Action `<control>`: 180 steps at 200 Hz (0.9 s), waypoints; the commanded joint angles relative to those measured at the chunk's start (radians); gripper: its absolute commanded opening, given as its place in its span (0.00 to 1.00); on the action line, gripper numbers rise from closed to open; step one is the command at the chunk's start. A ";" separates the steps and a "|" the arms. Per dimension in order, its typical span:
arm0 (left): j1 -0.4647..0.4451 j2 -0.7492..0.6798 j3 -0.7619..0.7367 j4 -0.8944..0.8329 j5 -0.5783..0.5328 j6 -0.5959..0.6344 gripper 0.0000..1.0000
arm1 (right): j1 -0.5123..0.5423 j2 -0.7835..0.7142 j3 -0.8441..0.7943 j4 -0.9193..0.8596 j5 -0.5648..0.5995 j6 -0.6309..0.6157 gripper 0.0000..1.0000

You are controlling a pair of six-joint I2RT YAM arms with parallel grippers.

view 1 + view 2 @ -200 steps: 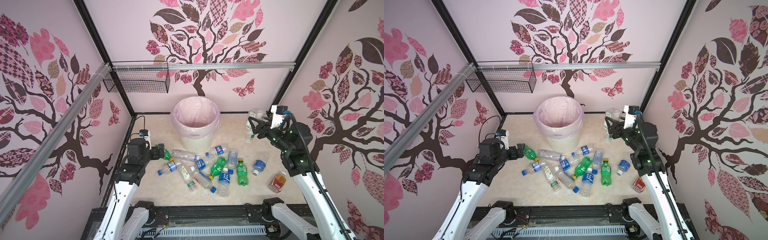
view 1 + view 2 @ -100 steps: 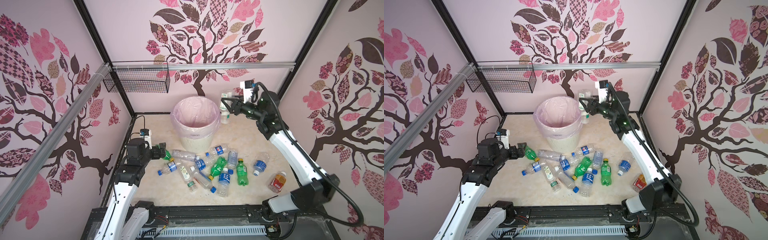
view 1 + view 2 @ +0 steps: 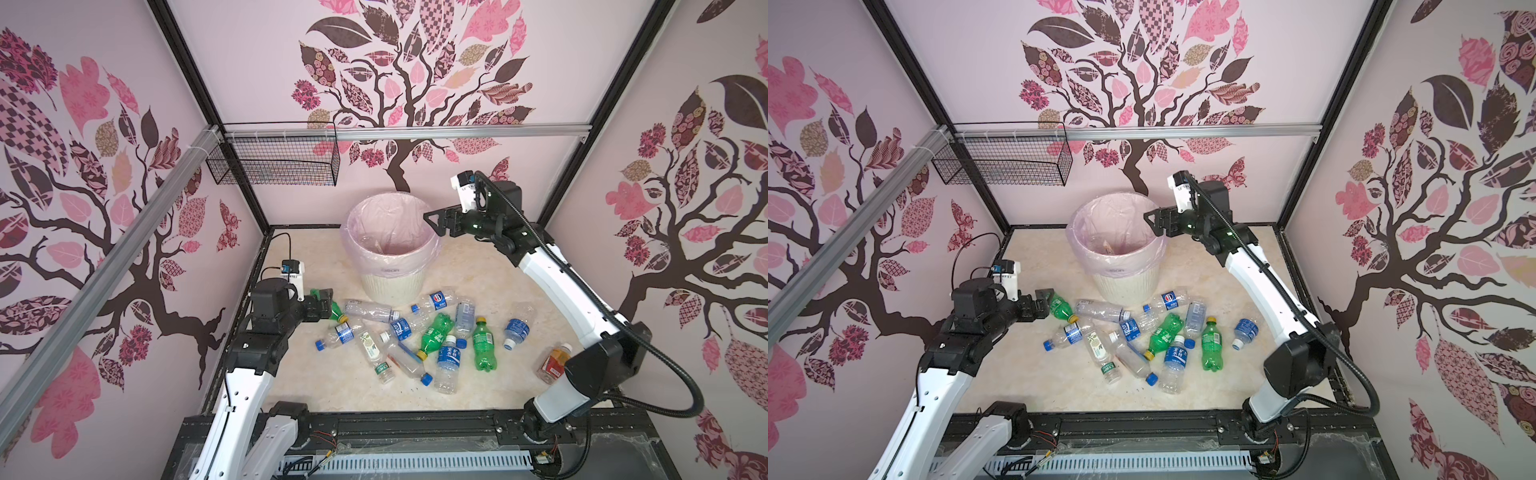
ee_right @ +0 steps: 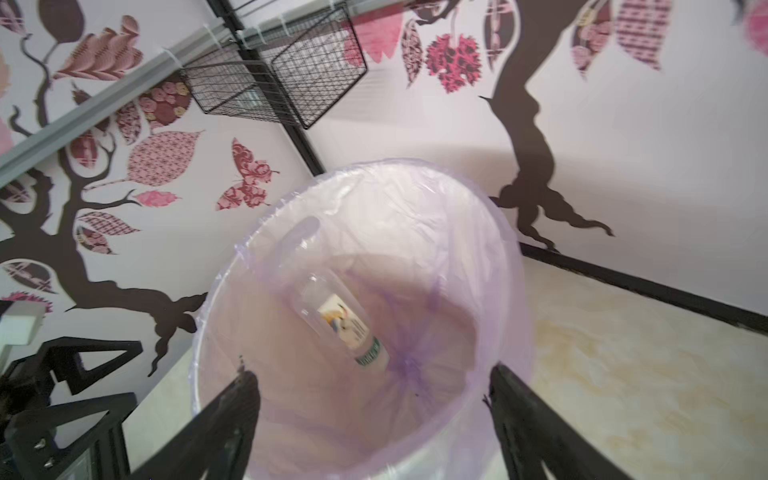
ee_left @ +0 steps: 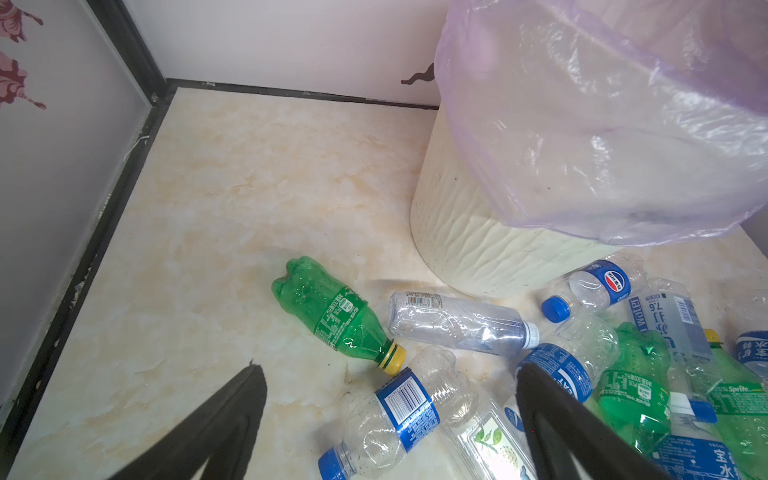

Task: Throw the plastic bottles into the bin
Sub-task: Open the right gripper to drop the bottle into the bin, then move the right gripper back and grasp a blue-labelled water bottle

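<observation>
Hovering low at the left, the left hand [image 3: 326, 300] is spread wide and empty just beside a green bottle [image 5: 332, 316]. Loose plastic bottles [image 3: 419, 336] litter the surface [image 3: 311, 386] in front of the bin [image 3: 390, 286]. One clear bottle [image 4: 347, 322] lies inside it. Over its right rim the right hand [image 3: 432, 220] gapes, holding nothing.

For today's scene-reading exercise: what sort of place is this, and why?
Probably a robot test booth: printed wall panels in a black frame, left arm and right arm mounted in front, plastic bottles strewn by the bin.
</observation>
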 commanded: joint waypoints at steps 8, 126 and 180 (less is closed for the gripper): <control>0.004 0.007 0.037 0.024 0.029 0.000 0.98 | -0.050 -0.199 -0.041 -0.154 0.251 0.031 0.88; 0.026 0.038 0.038 0.061 0.022 -0.014 0.98 | -0.096 -0.380 -0.539 -0.429 0.644 0.246 0.92; 0.054 0.036 0.031 0.053 0.027 -0.013 0.98 | -0.113 -0.340 -0.688 -0.346 0.755 0.276 0.91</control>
